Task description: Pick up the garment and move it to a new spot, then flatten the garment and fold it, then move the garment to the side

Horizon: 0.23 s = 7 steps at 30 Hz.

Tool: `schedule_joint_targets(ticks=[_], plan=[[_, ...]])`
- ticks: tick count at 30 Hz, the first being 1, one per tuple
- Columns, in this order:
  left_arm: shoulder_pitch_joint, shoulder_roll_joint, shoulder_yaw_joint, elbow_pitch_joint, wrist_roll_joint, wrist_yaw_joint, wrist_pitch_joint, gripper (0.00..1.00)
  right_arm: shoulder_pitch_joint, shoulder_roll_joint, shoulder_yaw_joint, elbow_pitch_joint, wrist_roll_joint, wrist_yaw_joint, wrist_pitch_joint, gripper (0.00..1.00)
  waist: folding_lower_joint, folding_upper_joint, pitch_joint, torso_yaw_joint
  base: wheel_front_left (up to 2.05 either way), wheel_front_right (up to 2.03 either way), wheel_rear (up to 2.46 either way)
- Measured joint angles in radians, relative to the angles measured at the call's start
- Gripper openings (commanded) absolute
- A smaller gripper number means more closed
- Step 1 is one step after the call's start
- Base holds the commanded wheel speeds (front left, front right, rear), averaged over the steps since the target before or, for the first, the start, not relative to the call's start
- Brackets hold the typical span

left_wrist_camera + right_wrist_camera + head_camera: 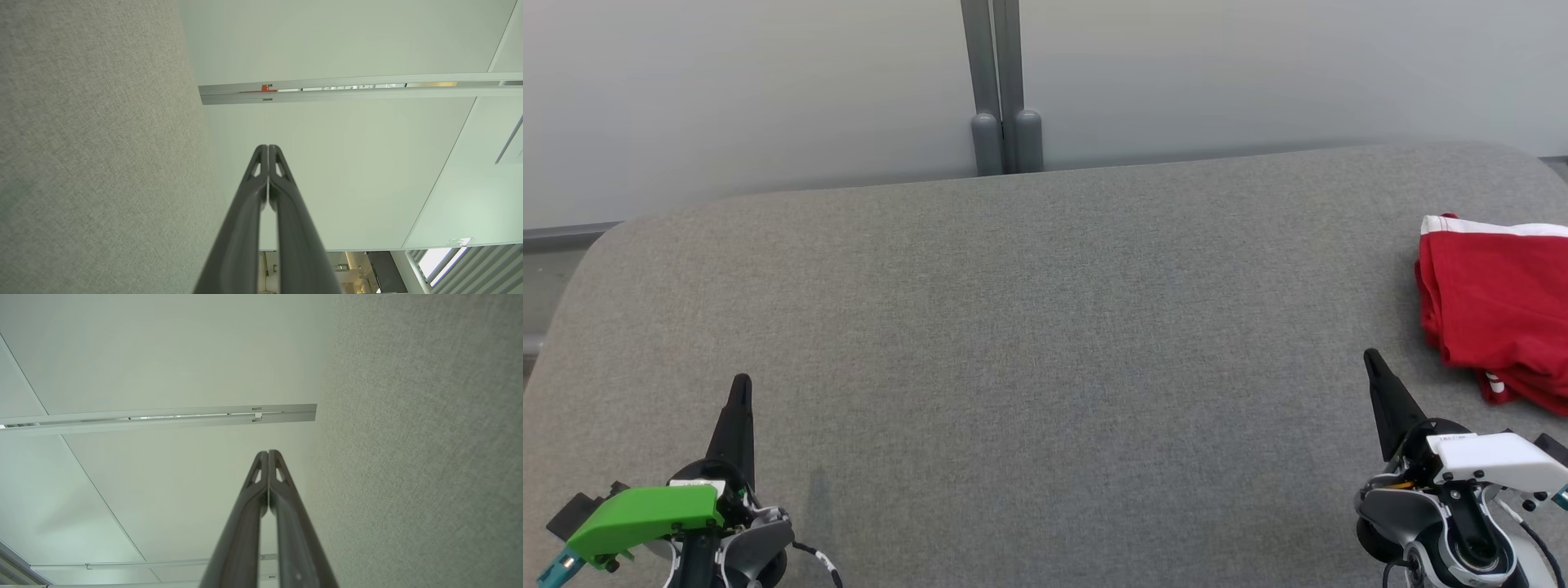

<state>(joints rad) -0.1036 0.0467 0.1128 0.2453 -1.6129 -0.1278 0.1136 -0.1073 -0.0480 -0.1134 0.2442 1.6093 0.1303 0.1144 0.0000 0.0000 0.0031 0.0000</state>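
The garment (1499, 306) is red with a white band, folded into a thick stack at the far right of the grey fabric surface (1045, 351), partly cut off by the head view's right edge. My right gripper (1372, 359) sits at the lower right, shut and empty, its tip a short way left of the garment and below it. At the lower left my left gripper (741, 384) is shut and empty, far from the garment. In each wrist view the two dark fingers meet at the tips: left gripper (268, 147), right gripper (268, 452).
A pale wall (768, 90) with a grey vertical post (1003, 98) runs behind the surface's far edge. The surface has rounded corners at the back left and back right. Both wrist views look past the grey fabric (94, 155) (429, 457) at pale wall panels.
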Motion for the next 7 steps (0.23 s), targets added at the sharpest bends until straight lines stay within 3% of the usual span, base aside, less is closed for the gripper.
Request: schedule_joint_targets(ticks=[7], plan=[[0.0, 0.0, 0.0, 0.0, 0.0, 0.0, 0.0, 0.0, 0.0, 0.0, 0.0, 0.0, 0.0, 0.0, 0.0, 0.0, 0.0, 0.0, 0.0, 0.0, 0.0, 0.0, 0.0]])
